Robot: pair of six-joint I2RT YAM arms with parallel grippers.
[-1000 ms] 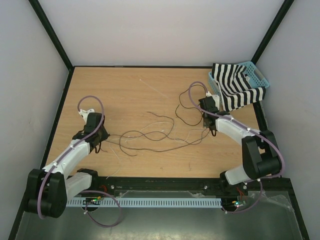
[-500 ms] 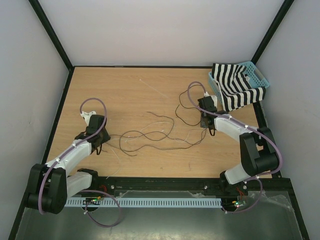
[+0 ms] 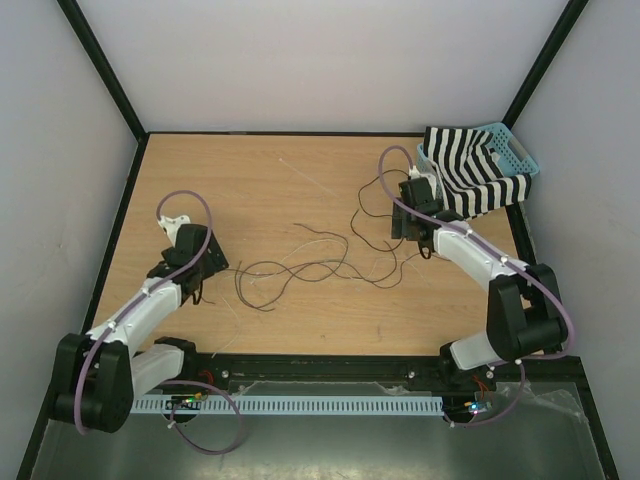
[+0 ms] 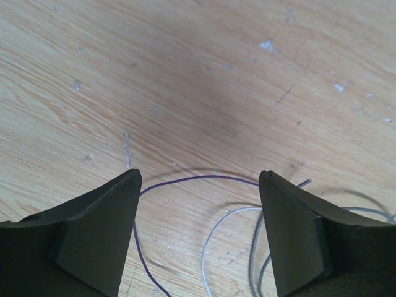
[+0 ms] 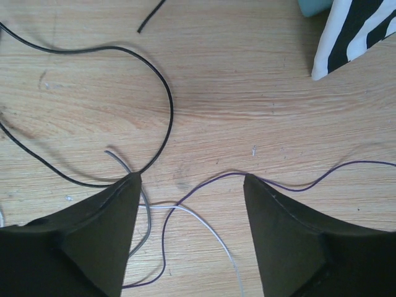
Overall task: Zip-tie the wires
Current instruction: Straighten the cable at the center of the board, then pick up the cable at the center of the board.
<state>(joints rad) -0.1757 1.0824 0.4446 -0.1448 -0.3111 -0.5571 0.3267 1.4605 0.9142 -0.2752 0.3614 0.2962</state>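
The wires (image 3: 300, 268) lie loose in curls on the wooden table between the two arms, mostly dark with a few pale strands. My left gripper (image 3: 203, 272) hovers at their left end, open. In the left wrist view a purple strand (image 4: 204, 178) and a pale grey strand (image 4: 213, 241) run on the table between the spread fingers (image 4: 93, 235) of the left gripper (image 4: 199, 176), untouched. My right gripper (image 3: 405, 232) stands open at the right end. Under the right gripper (image 5: 192, 177) pass a purple strand (image 5: 284, 185) and a white one (image 5: 204, 223), and a black loop (image 5: 167, 99) lies beyond.
A blue basket (image 3: 520, 152) with a black-and-white striped cloth (image 3: 470, 180) sits at the far right corner; the cloth's edge (image 5: 359, 31) shows in the right wrist view. A thin pale strip (image 3: 300, 175) lies on the far middle of the table. Pale walls edge the table.
Both grippers went from shut to open and let the wire ends go. The stretched wires slackened toward the middle, and the right gripper moved away toward the basket.
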